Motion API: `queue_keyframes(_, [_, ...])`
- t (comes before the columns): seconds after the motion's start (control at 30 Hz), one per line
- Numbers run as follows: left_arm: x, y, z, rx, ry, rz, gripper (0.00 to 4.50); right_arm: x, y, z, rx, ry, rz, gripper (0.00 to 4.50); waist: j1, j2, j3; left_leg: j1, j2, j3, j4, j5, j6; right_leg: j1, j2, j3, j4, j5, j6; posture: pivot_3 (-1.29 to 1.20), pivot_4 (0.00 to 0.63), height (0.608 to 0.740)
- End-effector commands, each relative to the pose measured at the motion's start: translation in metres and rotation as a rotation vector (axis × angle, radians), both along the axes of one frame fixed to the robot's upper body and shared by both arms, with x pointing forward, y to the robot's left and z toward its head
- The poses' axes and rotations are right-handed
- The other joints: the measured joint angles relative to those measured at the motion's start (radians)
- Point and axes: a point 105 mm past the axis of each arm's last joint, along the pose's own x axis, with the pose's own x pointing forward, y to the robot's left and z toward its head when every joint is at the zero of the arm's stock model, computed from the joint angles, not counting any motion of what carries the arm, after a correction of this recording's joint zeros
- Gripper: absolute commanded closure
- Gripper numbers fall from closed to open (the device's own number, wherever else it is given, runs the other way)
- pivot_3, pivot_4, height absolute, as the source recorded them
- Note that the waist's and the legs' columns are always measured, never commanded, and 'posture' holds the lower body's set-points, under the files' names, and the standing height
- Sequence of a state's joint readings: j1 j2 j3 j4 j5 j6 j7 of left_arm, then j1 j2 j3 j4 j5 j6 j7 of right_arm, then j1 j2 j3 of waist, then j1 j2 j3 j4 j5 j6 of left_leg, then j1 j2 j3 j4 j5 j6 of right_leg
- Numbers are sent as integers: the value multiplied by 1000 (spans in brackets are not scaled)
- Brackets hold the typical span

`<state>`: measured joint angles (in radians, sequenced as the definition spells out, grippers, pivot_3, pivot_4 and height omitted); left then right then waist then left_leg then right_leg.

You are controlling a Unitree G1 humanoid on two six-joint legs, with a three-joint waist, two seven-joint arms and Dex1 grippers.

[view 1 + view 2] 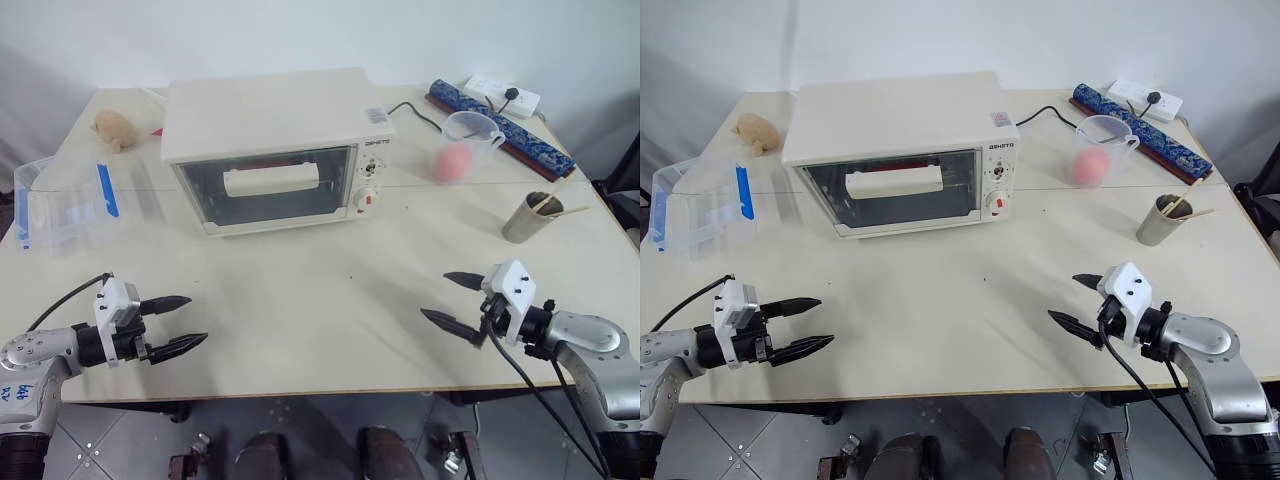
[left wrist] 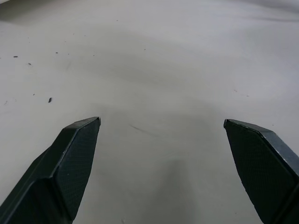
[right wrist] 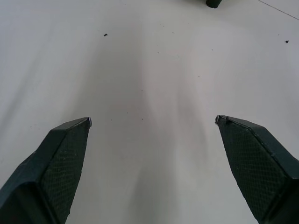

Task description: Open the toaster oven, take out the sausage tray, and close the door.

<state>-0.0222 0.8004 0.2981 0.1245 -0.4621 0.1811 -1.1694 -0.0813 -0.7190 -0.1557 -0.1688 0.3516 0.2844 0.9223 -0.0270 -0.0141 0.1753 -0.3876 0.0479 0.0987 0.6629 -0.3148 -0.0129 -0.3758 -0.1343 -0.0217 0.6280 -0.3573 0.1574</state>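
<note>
We see the toaster oven [image 1: 275, 150] standing toward the far side of the table [image 1: 330, 300], a cream-white box with a flat top and a small barcode sticker [image 1: 376, 115] at the near right corner. Its door [image 1: 265, 186] is shut, a clear glass panel crossed by a wide cream-white bar handle [image 1: 270, 181]. To the right of the glass sits the control panel with a red-and-white knob [image 1: 367, 199]. Behind the glass we can make out a thin red streak, but we cannot tell whether it belongs to the sausage tray.

Left of the oven stands a clear plastic box [image 1: 62, 205] with blue clips; we cannot tell what it contains. Beyond that box lies a small tan lump [image 1: 114, 129]. Right of the oven a clear measuring cup [image 1: 466, 146] holds something pink, and further right a metal cup [image 1: 528, 218] holds wooden sticks. A power strip [image 1: 502, 95] lies at the far edge, right of the oven.

Both grippers hover over the near part of the table, well apart from the oven and its door. The left gripper [image 1: 181, 323] has its jaws spread wide with nothing between them. The right gripper [image 1: 449, 300] likewise has its jaws spread and empty.
</note>
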Motion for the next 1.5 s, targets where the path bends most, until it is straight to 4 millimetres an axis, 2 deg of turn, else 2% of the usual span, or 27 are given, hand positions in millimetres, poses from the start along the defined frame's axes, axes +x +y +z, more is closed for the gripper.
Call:
queue_keyframes(0.03, [3, 5, 0, 109, -75, -5, 9, 0, 4, 12, -28, -41, 27, 0, 0, 0, 0, 0, 0, 0, 0, 0, 0, 0, 0, 0, 0, 0, 0, 0, 150, 740])
queue_keyframes(0.1, [12, 11, 2, 69, -71, 107, 9, 0, 10, 15, -23, -42, 45, 0, 0, 0, 0, 0, 0, 1, 0, 0, 0, 0, 0, 0, 0, 0, 0, 0, 150, 740])
queue_keyframes(0.17, [12, 6, 11, 18, -99, 101, 9, -2, 17, 19, -14, -44, 68, 0, 0, 0, 0, 0, 0, 0, 0, 0, 0, 0, 0, 0, 0, 0, 0, 0, 150, 740])
queue_keyframes(0.33, [14, 7, 15, -3, -97, 118, 9, -2, 38, 31, 11, -29, 121, 0, -1, -1, 0, 0, 0, 0, 0, 0, 0, 0, 0, 0, 0, 0, 0, 0, 150, 740])
queue_keyframes(0.4, [17, 10, 17, -30, -79, 142, 9, 0, 54, 41, 20, -38, 177, 0, -2, -1, 1, 0, 0, 0, 1, 0, 0, 0, 0, -1, 1, 0, 0, 0, 150, 740])
queue_keyframes(0.5, [21, 8, 30, -113, -121, 141, 9, 10, 84, 58, 24, -52, 244, 0, -4, -1, 1, 0, 1, 0, 1, 0, 0, -1, 0, -1, 1, 0, 0, 0, 150, 740])
queue_keyframes(0.63, [22, 7, 39, -163, -174, 140, 9, 23, 109, 75, 15, -102, 299, 0, -3, -1, 1, -1, 1, -1, 1, 0, -1, -1, 0, -3, 2, 0, 0, 0, 150, 740])
queue_keyframes(0.7, [22, 8, 44, -184, -199, 148, 0, 26, 120, 82, 63, -56, 349, 408, -3, -1, 1, -1, 1, -1, 1, -1, -2, -2, 0, -5, 2, 0, 0, 0, 150, 740])
queue_keyframes(0.83, [20, 10, 50, -196, -217, 155, 0, 39, 138, 92, 22, -95, 424, 1503, -4, -1, 1, -3, 1, -1, 2, -2, -2, -2, -3, -14, 3, 1, 0, 0, 150, 740])
queue_keyframes(0.87, [19, 10, 50, -195, -219, 160, 0, 40, 140, 93, 14, -104, 442, 1964, -4, -1, 1, -3, 1, -1, 2, -2, -2, -2, -3, -17, 3, 1, 0, 0, 150, 740])
queue_keyframes(0.97, [16, 12, 50, -194, -224, 166, 0, 42, 145, 94, -23, -105, 478, 2911, -3, -1, 1, -3, 1, 0, 2, -2, -2, -2, -5, -25, 4, 1, 0, 0, 150, 740])
queue_keyframes(1.07, [13, 13, 51, -193, -229, 181, 0, 41, 146, 99, -15, -122, 487, 2911, -4, -1, 1, -3, 0, 0, 2, -2, -2, -2, -8, -30, 5, 1, 0, 0, 150, 740])
queue_keyframes(1.1, [10, 14, 50, -195, -226, 183, 0, 40, 145, 98, -24, -124, 487, 2735, -4, -1, 1, -3, 0, 0, 2, -2, -2, -2, -9, -32, 6, 1, 0, 0, 150, 740])
queue_keyframes(1.17, [8, 14, 49, -196, -222, 185, 0, 40, 143, 97, -39, -127, 487, 2281, -4, -1, 1, -3, 0, 0, 2, -2, -2, -2, -9, -34, 6, 1, 0, 0, 150, 740])
queue_keyframes(1.4, [7, 17, 51, -201, -229, 192, 0, 51, 140, 106, -58, -169, 460, 27, -4, -1, 1, -3, -1, 1, 3, -2, -2, -2, -12, -43, 8, 2, -1, 0, 150, 740])
queue_keyframes(1.5, [8, 19, 54, -200, -236, 198, 0, 57, 141, 112, -51, -188, 452, 27, -6, -1, 1, -3, 0, 1, 3, -2, -2, -2, -13, -44, 8, 2, -1, 0, 150, 740])
